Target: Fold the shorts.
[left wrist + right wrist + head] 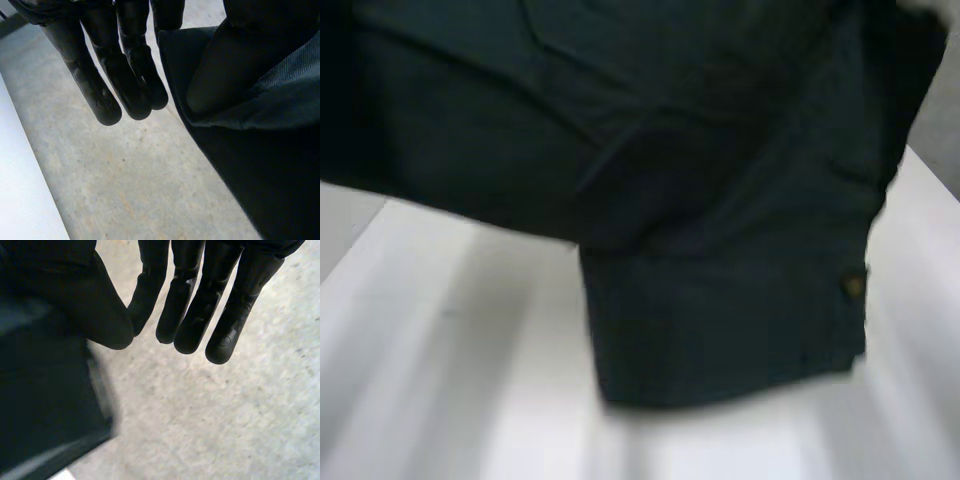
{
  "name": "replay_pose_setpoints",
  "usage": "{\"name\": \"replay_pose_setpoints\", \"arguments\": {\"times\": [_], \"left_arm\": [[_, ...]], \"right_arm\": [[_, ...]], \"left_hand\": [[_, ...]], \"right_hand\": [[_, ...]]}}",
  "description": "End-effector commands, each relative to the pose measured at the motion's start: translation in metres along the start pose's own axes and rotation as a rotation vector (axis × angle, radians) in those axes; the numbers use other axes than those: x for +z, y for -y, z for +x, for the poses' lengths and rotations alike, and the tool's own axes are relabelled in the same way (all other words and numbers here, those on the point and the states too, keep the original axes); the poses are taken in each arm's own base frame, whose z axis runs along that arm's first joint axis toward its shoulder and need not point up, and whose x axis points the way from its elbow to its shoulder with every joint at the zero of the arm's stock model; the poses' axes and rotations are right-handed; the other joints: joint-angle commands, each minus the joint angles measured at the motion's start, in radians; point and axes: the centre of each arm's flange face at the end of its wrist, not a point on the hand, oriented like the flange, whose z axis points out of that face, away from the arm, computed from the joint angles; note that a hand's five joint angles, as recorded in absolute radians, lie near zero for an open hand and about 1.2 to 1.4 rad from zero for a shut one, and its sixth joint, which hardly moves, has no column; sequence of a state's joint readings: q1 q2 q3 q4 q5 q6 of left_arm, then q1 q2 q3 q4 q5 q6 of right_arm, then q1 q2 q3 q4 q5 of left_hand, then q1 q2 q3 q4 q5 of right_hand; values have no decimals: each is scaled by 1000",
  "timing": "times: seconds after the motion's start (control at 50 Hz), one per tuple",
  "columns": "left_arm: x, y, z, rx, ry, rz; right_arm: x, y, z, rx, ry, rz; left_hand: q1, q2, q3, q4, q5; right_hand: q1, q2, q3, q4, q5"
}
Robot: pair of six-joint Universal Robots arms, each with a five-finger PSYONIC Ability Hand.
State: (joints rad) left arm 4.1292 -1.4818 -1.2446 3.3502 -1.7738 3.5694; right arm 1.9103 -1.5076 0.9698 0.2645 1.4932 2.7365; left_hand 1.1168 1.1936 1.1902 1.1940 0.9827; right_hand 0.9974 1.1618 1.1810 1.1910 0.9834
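The dark shorts (720,200) hang in the air above the white desk (450,370), close to the head camera, one leg hem lowest; a small yellowish stud (853,287) sits near that leg's side seam. The left hand (120,75) is at one edge of the shorts, fingers (105,100) straight and side by side, the cloth pinched between its thumb (225,65) and index finger. The right hand (200,315) is spread likewise, its thumb (100,315) against the shorts. Below the shorts lies the white desk.
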Motion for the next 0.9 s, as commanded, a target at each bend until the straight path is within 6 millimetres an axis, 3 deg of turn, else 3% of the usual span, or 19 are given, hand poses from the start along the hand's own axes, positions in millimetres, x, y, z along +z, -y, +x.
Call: {"name": "replay_pose_setpoints", "arguments": {"times": [0.02,0.06,0.1,0.16,0.18,0.3,0.32,0.38,0.4,0.42,0.48,0.58,0.7,0.8,0.9], "left_arm": [[15,-89,29,61,-55,-191],[20,-114,34,78,-58,-236],[30,-167,42,106,-63,-318],[39,-205,47,126,-59,-365],[43,-227,52,134,-60,-385],[40,-295,80,141,-124,-437],[39,-302,83,140,-138,-437],[31,-325,93,145,-179,-432],[28,-332,95,165,-188,-434],[26,-334,95,179,-190,-435],[24,-336,92,247,-195,-433],[20,-343,77,318,-184,-468],[30,-310,47,320,-131,-443],[32,-283,23,317,-88,-428],[25,-270,8,258,-54,-446]], "right_arm": [[34,-75,-34,24,87,-184],[39,-89,-46,30,112,-213],[56,-122,-69,33,147,-253],[70,-143,-80,30,141,-264],[79,-155,-85,26,126,-267],[93,-187,-99,16,83,-308],[92,-190,-103,19,86,-317],[88,-188,-111,28,102,-323],[84,-190,-115,35,113,-339],[81,-191,-115,42,116,-350],[70,-195,-118,105,132,-394],[49,-208,-131,210,212,-497],[20,-215,-151,355,332,-633],[-9,-211,-187,427,437,-690],[-24,-214,-215,414,496,-666]], "left_hand": [[279,203,206,202,239],[279,203,206,202,239],[279,203,206,202,239],[279,203,206,202,239],[279,203,206,202,239],[279,203,206,202,239],[279,203,206,202,239],[-127,-203,-200,-204,-167],[-512,-589,-585,-589,-552],[-661,-738,-734,-738,-702],[-835,-912,-909,-912,-876],[-897,-974,-971,-975,-938],[-903,-980,-977,-980,-944],[-906,-983,-980,-983,-947],[-909,-986,-983,-986,-950]], "right_hand": [[399,234,215,205,238],[399,234,215,205,238],[399,234,215,205,238],[399,234,215,205,238],[399,234,215,205,238],[399,234,215,205,238],[231,67,48,38,71],[-212,-377,-396,-406,-373],[-342,-506,-525,-535,-502],[-357,-522,-541,-551,-518],[-416,-580,-599,-610,-576],[-443,-607,-626,-636,-603],[-490,-654,-673,-683,-650],[-495,-660,-679,-689,-656],[-498,-663,-682,-692,-659]]}}
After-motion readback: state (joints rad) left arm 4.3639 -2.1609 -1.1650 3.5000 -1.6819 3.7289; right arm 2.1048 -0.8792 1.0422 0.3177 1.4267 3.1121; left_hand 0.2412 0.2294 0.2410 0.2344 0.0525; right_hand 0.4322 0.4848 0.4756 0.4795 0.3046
